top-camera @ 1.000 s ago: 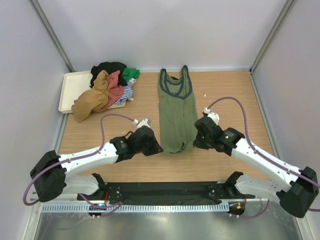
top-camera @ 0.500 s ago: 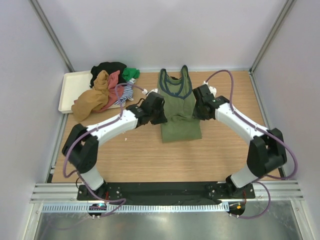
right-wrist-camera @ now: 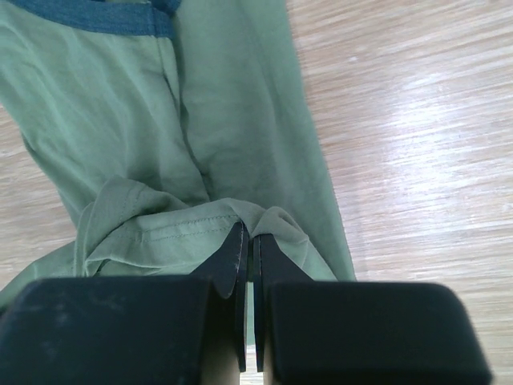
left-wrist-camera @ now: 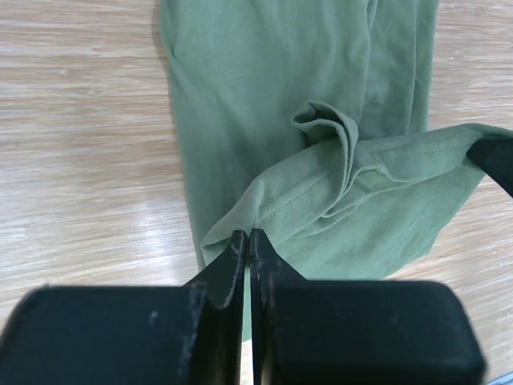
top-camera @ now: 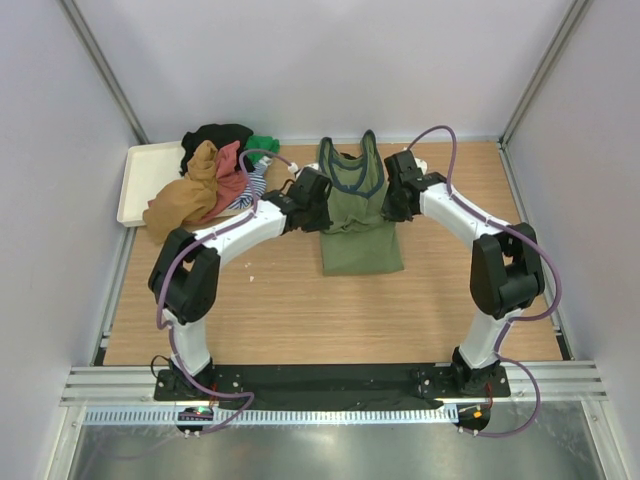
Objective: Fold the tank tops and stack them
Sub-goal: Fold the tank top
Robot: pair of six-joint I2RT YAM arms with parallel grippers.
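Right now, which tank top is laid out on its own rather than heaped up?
The olive green top with navy trim, mid-table, hem pinched by the left fingers and right fingers. The others lie bunched over the tray.

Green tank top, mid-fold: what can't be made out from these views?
- Top view: the folded-over lower half covers much of the green tank top's front, so any print there is hidden.
- Top view: the wrists hide the tips of the left pincer and the right pincer.
- Left wrist view: the upper edge cuts off the neckline.
- Top view: the pile on the tray is tangled, so the number of tops is unclear.
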